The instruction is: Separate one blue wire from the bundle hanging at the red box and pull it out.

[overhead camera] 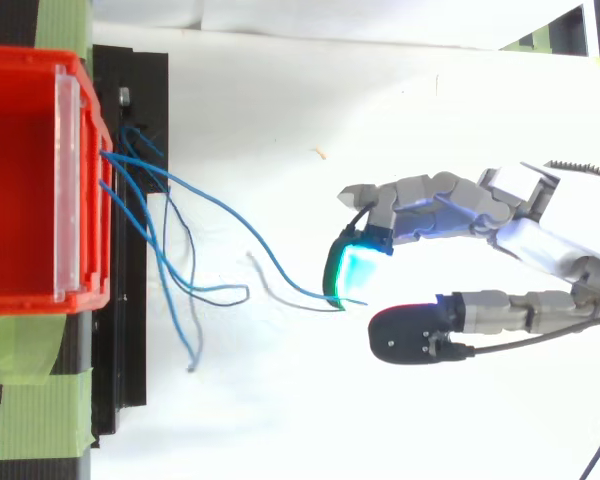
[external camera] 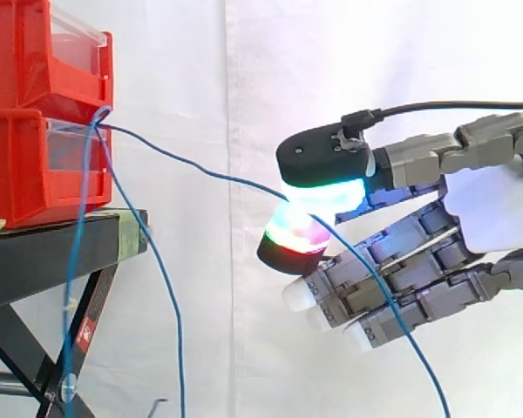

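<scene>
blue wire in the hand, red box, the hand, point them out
blue wire [external camera: 211, 172] side view, span between box and hand
red box [overhead camera: 20, 180] top view, bare inner floor
hand [external camera: 492, 209] side view, white palm

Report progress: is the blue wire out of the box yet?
Done: one wire is split from the bundle, stretched toward the hand. In hand: pads pinch it mid-length. Left: its other end is at the box rim, so pulling it free remains.
</scene>
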Motion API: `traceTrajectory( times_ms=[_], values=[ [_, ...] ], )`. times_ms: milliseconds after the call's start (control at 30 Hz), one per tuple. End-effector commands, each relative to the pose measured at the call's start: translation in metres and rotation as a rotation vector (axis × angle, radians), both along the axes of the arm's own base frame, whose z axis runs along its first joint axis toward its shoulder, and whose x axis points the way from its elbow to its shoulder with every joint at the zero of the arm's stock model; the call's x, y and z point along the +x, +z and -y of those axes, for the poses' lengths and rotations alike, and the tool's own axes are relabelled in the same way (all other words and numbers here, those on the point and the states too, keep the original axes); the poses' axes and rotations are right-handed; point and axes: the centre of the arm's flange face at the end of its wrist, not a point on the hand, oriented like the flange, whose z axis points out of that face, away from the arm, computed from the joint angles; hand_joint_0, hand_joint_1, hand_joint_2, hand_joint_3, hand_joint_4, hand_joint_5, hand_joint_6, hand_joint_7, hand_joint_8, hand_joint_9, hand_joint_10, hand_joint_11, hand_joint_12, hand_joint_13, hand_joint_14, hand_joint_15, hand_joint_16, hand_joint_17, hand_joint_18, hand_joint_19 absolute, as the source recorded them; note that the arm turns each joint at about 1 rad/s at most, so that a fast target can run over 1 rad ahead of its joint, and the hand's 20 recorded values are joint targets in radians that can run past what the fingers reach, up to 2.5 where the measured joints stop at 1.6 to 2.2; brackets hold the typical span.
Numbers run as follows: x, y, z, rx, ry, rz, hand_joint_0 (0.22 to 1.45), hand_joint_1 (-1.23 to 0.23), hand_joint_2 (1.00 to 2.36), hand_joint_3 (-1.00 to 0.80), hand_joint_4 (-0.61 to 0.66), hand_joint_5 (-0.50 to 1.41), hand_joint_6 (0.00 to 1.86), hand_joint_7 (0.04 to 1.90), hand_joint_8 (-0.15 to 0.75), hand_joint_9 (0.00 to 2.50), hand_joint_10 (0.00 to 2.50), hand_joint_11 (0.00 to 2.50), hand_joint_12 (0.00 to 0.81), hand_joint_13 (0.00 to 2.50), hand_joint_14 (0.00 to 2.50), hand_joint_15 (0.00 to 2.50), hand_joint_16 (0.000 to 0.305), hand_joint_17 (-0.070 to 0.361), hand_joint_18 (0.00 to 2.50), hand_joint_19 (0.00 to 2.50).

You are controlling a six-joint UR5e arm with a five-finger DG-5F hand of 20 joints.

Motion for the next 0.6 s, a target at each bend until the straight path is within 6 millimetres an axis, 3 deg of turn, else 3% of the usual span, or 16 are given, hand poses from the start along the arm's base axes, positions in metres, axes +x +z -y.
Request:
traceTrajectory(
  times_ms=[0,567],
  values=[
    [0.0003,-0.001,-0.0029,-0.007,0.01,0.002,0.6,-0.82,1.02,0.17,-0.25,-0.11,0.83,1.23,0.256,0.55,0.01,0.56,0.368,0.13,0.01,0.24,0.056,0.127,0.2,0.37],
    [0.0007,-0.0013,-0.0048,-0.065,0.037,-0.028,0.6,-0.8,1.01,0.18,-0.26,-0.11,0.85,1.17,0.243,0.51,0.01,0.55,0.355,0.06,0.01,0.23,0.056,0.125,0.08,0.34]
  ],
)
